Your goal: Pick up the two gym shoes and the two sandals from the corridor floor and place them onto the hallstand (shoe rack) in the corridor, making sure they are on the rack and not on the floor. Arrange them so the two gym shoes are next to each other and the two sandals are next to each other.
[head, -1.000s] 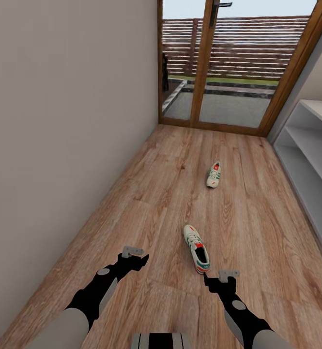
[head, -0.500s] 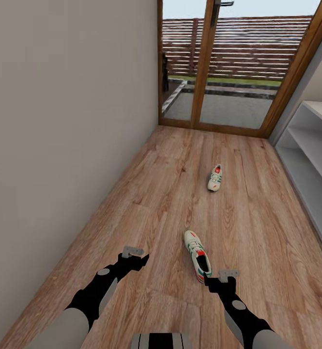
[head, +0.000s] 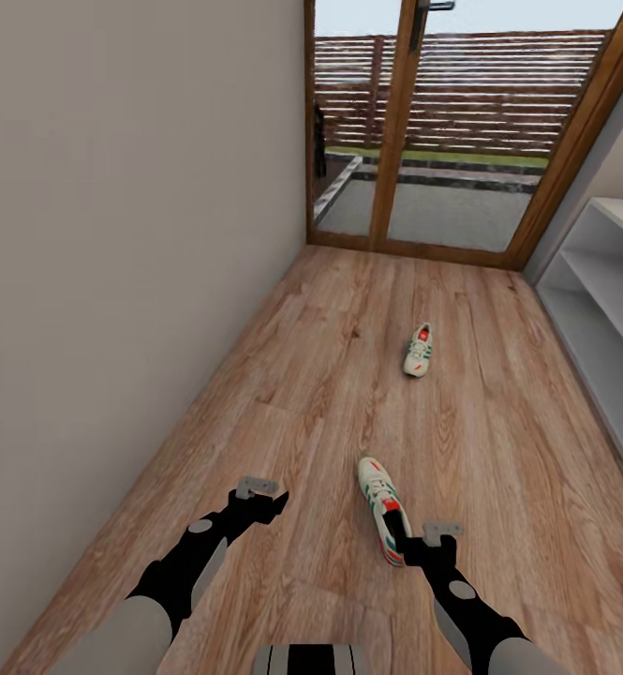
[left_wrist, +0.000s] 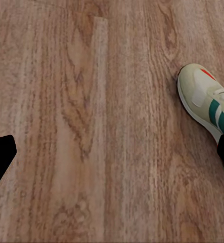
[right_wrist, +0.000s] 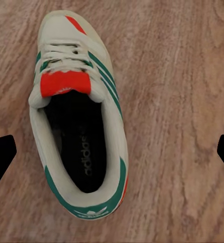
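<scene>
Head view: near sneaker (head: 383, 506) lies on the wood floor (head: 498, 441) at the right gripper (head: 412, 547); second sneaker (head: 419, 350) farther off. Left gripper (head: 272, 503) empty. Right wrist view: fingers (right_wrist: 0, 159) spread wide, holding nothing, sneaker (right_wrist: 79, 116) between them

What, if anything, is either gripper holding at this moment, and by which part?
Nothing is held. The right gripper hangs open above the near gym shoe on the floor; the left gripper is open over bare planks.

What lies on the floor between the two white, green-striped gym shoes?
Only bare wood-plank floor separates the near gym shoe from the far gym shoe, as the head view shows.
</scene>
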`<state>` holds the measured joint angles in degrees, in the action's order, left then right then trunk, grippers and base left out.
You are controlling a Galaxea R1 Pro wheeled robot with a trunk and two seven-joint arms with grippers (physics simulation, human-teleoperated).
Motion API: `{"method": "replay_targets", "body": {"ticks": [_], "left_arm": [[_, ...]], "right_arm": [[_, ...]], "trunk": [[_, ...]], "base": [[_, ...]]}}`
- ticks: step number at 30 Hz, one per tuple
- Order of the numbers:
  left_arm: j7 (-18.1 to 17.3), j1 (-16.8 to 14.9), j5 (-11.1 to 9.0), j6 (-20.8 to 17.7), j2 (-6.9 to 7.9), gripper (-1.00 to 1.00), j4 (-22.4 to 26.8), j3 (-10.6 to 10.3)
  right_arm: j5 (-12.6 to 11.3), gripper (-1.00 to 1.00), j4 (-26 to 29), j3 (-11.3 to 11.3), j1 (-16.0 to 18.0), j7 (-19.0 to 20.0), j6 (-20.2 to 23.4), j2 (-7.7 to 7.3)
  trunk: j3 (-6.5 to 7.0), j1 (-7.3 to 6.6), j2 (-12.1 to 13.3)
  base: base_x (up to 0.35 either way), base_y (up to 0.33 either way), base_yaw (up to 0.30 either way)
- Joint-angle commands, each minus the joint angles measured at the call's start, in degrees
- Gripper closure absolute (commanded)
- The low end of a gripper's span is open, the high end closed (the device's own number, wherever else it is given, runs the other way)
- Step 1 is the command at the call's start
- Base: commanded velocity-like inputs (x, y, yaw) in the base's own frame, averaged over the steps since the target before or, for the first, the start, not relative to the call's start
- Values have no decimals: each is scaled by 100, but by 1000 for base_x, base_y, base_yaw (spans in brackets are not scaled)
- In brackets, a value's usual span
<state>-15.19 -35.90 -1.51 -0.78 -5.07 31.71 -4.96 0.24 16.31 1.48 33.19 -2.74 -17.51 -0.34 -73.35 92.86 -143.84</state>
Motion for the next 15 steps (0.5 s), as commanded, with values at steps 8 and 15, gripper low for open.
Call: {"method": "replay_targets", "body": {"ticks": [8,15], "left_arm": [[-22,-4,-16,-10,6,-100,2,-13],[-22,-13,-16,-36,7,-100,-3,-12]], "right_arm": [[3,-100,-5,16,3,-25,-16,1],[3,-100,-3,12,3,-25,-16,4]], "trunk": [[-8,-1,-1],[-159,12,-8]], "base": [[11,0,0],[0,0,0]]}}
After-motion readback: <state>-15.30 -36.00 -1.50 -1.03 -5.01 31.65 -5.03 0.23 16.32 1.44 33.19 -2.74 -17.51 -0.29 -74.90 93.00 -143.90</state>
